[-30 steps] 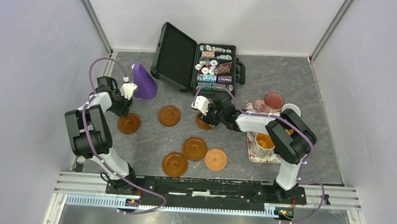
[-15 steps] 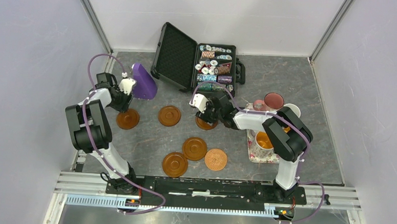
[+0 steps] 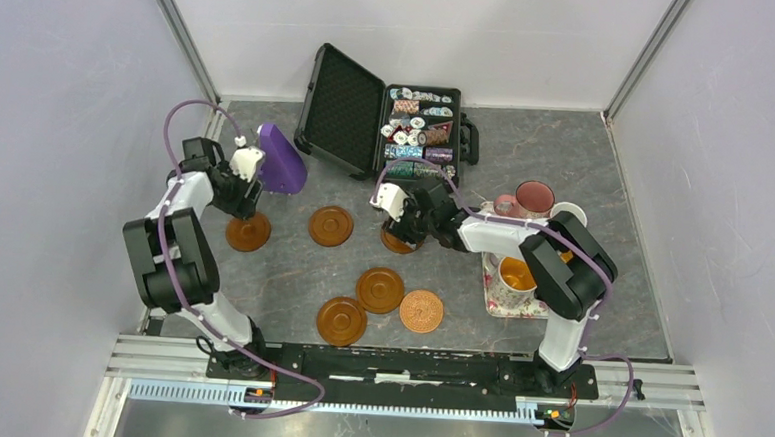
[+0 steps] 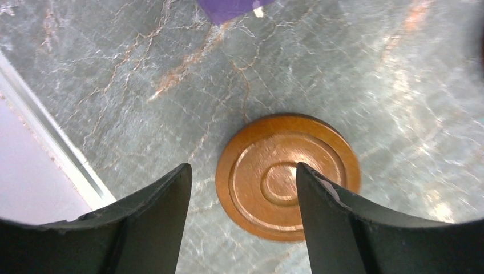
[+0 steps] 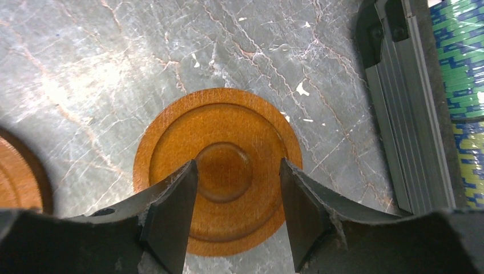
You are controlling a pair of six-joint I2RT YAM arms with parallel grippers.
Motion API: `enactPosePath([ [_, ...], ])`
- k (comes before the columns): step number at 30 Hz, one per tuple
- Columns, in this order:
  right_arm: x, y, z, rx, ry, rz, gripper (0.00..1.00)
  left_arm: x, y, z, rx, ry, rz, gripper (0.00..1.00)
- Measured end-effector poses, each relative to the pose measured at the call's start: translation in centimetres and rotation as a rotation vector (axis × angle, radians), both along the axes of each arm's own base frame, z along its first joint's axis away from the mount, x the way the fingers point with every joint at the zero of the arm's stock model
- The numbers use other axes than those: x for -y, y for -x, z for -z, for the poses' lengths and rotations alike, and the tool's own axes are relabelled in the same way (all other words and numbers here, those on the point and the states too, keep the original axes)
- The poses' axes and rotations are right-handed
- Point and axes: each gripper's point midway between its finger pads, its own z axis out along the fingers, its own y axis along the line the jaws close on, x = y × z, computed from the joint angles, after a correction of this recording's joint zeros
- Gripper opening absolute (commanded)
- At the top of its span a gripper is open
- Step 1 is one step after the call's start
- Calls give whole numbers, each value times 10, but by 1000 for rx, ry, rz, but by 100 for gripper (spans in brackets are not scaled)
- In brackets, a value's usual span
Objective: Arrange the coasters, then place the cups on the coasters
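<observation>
Letting go is the news here: the left fingers have spread wide and hold nothing. Their brown coaster lies flat on the surface at the left of the overhead frame, a touch further up than a second ago. The right fingers have parted a little too. They straddle the raised centre of another brown coaster just below the open chip case and grip nothing.

Both discs now look placed in a row with a third coaster between them. Three more coasters wait at lower centre. The cups crowd by the floral tray at right, not yet on any coaster.

The surface is grey and marbled, fenced by pale walls, with a purple object at upper left.
</observation>
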Motion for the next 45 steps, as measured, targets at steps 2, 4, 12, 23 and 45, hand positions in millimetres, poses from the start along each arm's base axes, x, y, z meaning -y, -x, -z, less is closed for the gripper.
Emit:
enactPosePath([
  [2, 2, 4, -7, -4, 1, -5, 68, 5, 4, -16, 20, 17, 3, 77],
  [4, 3, 7, -18, 2, -11, -13, 71, 10, 8, -35, 52, 31, 11, 79],
  [12, 3, 21, -58, 36, -77, -63, 72, 52, 43, -93, 130, 109, 116, 80],
  [23, 32, 69, -5, -128, 15, -113, 73, 175, 125, -48, -47, 167, 521, 86],
  [45, 24, 112, -2, -231, -55, -187, 75, 239, 182, 7, -111, 58, 762, 86],
])
